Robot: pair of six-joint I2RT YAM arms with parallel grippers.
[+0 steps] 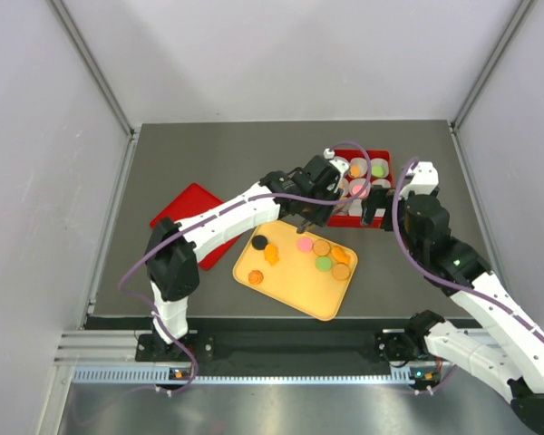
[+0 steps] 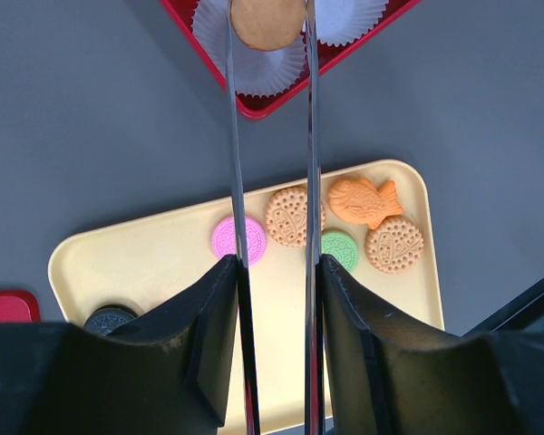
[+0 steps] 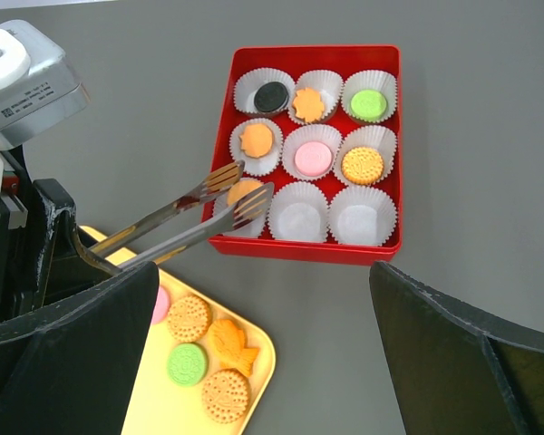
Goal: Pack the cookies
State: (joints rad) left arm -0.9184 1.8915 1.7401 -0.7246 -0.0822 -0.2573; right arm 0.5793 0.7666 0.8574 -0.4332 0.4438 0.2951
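Left wrist — cookie (image 2: pixel 267 23) in tongs (image 2: pixel 237 181), half off-frame

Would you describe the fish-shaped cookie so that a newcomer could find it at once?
Find the yellow tray on the grey table, beside the red box. In its cluster of five lies the fish-shaped cookie: orange, with a tail, while its neighbours are round discs.

Tongs (image 3: pixel 195 213) across the red box's (image 3: pixel 397 118) front-left cup (image 3: pixel 249 230); two empty cups (image 3: pixel 298 213) alongside, unobstructed.
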